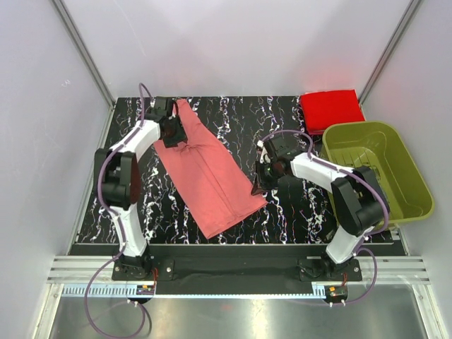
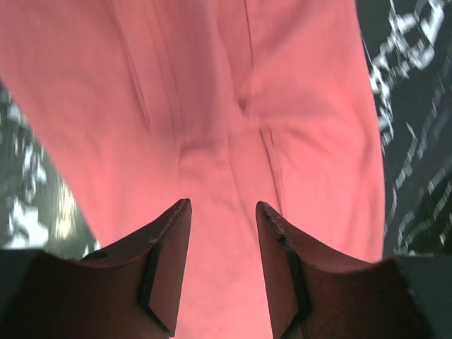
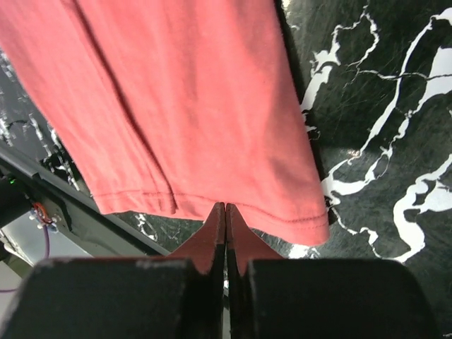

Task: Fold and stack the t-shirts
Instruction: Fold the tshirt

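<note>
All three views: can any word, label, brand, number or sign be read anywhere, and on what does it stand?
None can be read.
The salmon-pink t-shirt, the folded red t-shirt and the green basket are plain, with no tag showing.
The circuit boards at the arm bases are too small to read.

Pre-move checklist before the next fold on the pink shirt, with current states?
1. Left fingers open, nothing between them: ok.
2. Right fingers shut at the shirt's hem: ok. Whether cloth is pinched between them: cannot tell.
3. Salmon-pink shirt lies as a long strip, fully on the table: ok.
4. Red shirt folded at the far right corner, apart from the pink one: ok.
5. Green basket empty and off the pink shirt: ok.
6. Right arm's elbow clear of the basket: cannot tell, as they overlap in the top view.
</note>
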### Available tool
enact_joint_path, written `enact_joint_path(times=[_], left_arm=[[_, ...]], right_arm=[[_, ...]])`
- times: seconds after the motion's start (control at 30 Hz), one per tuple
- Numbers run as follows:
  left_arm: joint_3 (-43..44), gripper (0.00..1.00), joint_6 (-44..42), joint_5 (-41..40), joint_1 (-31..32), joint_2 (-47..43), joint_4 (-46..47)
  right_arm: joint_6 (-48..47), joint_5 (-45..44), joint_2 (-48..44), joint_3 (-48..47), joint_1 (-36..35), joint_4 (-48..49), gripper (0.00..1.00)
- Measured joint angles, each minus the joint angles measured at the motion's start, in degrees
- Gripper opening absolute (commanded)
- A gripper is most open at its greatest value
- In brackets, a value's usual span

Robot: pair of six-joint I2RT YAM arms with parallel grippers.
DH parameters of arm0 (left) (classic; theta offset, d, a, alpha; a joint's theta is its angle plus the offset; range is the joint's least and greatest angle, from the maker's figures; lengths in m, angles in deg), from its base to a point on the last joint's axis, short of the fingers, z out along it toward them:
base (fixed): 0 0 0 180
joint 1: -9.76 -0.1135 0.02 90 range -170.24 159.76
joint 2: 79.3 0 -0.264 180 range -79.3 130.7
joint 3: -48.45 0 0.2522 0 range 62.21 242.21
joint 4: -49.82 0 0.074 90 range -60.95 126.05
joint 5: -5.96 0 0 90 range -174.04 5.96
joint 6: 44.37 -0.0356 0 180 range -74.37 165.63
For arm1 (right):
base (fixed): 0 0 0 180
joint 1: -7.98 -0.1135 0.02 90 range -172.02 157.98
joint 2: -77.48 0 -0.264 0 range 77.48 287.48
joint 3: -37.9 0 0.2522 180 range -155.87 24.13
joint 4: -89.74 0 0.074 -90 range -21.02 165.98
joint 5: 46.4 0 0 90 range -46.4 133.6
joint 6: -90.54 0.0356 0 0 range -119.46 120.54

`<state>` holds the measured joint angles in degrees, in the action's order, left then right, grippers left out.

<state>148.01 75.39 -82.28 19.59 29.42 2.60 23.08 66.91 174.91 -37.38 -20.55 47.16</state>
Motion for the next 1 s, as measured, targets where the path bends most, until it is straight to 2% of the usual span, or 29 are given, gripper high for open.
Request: enact_joint_path(times=[0.2, 0.5, 0.77, 1.0], left_arm=[[7.3, 0.47, -1.6, 0.1, -2.2, 10.5, -0.3], [11.8, 0.47, -3.1, 1.8, -3.3, 17.2, 1.0], [18.5, 0.49, -4.0, 10.5, -3.3, 23.1, 7.1], [20.9, 0.50, -4.2, 22.0, -3.3, 26.8, 15.2]], right_arm=[[0.0, -3.3, 3.0, 0.0, 0.0, 0.3, 0.00], [2.7, -8.9, 1.3, 6.9, 0.0, 6.8, 0.00], [10.2, -12.0, -5.4, 15.4, -0.9, 13.9, 0.00], [19.8, -17.8, -12.2, 19.7, -8.1, 14.5, 0.00]])
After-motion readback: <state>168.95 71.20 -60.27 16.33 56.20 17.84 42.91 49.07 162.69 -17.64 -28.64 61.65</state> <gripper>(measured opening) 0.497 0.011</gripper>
